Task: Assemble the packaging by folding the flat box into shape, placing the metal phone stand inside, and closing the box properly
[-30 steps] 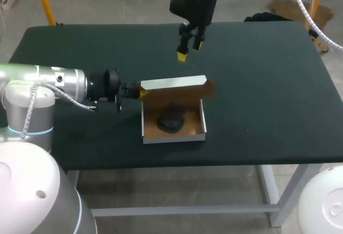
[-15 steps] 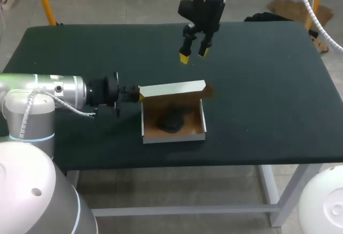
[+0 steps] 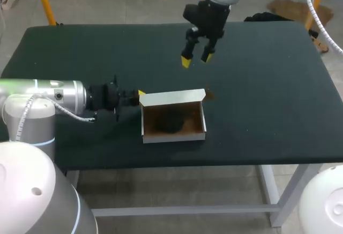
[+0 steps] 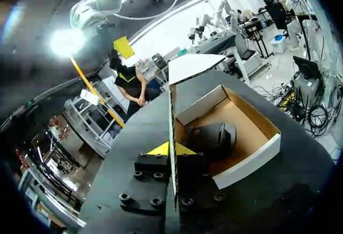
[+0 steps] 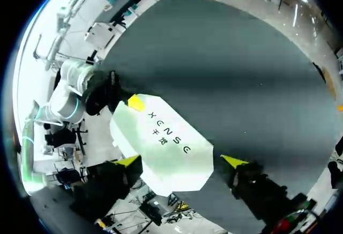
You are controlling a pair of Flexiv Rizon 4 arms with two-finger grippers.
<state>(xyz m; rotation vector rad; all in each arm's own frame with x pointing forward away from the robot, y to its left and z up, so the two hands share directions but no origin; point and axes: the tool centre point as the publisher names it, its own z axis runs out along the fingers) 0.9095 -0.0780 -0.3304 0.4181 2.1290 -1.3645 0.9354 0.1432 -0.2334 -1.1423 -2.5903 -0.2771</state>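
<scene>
The box (image 3: 174,132) sits near the middle of the counter (image 3: 268,83), with the dark phone stand (image 4: 214,137) lying inside it. The left claw (image 4: 172,149) is clamped on the side edge of the lid (image 3: 172,97); its yellow tips seem to press the thin card from both sides, though the card hides the contact. The right claw (image 3: 196,59) hangs above the counter beyond the box, fingers wide apart and holding nothing.

The card is probably light and creases easily, so the lid is best held near its edge and swung on its fold, not squeezed flat. The metal stand likely gives the box enough weight to stay put.

Since the earlier frames the lid has tipped forward over the box, shading the stand, and the right claw has drifted to the right.
</scene>
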